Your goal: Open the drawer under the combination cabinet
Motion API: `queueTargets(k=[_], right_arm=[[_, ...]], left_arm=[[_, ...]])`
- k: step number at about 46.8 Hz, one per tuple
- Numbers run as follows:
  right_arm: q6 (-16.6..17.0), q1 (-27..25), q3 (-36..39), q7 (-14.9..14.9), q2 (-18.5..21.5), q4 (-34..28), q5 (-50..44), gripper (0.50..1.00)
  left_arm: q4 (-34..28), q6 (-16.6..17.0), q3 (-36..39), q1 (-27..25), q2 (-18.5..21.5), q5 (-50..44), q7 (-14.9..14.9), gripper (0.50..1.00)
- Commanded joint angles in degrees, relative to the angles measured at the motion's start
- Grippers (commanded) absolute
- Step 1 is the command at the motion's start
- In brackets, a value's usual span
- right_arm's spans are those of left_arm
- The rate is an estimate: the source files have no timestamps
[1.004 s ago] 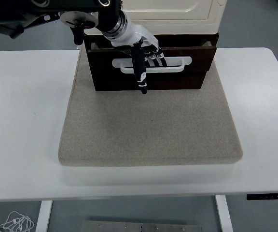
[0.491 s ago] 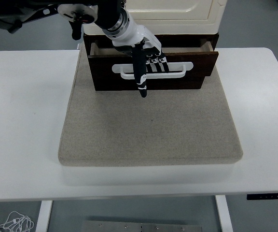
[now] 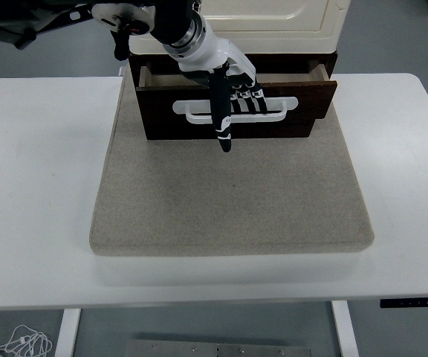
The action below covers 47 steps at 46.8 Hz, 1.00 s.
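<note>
Left hand is seen up at the drawer front, reached in from the upper left corner over the table. Four fingers are hooked down behind the white handle, curled around its upper bar, so the hand is closed on the handle. One black finger is left outside the handle and is pointed straight down across the drawer face, its tip ended just over the mat. The white wrist is angled up and left from the knuckles, and the black arm is carried off past the picture's top left.

Directly under the palm, the drawer is found pulled partway out, dark brown, with its open top shown as a pale strip just behind the hand on both sides. The front panel is slightly skewed, the right end being drawn a little nearer than the left. Behind and above the hand, the cream cabinet is stood on the drawer's dark housing. Below the hand, the grey mat is spread toward the near edge, and drawer housing is seated on its far part. The white table is extended well out to either side of the hand.

The right hand is not shown.
</note>
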Motion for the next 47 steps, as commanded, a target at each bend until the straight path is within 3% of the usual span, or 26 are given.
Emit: queueTargets(k=[1, 24, 47], right_arm=[[0.00, -0.08, 0.00, 0.00, 0.00, 0.00, -0.01, 0.926], [0.00, -0.08, 0.00, 0.00, 0.00, 0.00, -0.01, 0.926], [0.00, -0.08, 0.00, 0.00, 0.00, 0.00, -0.01, 0.926]], left_arm=[[-0.32, -0.28, -0.10, -0.07, 0.05, -0.01, -0.01, 1.000], [-1.20, -1.16, -0.71, -0.42, 0.32, -0.01, -0.01, 1.000], [-1.29, -4.67, -1.32, -1.13, 1.02, -0.01, -0.09, 1.000]])
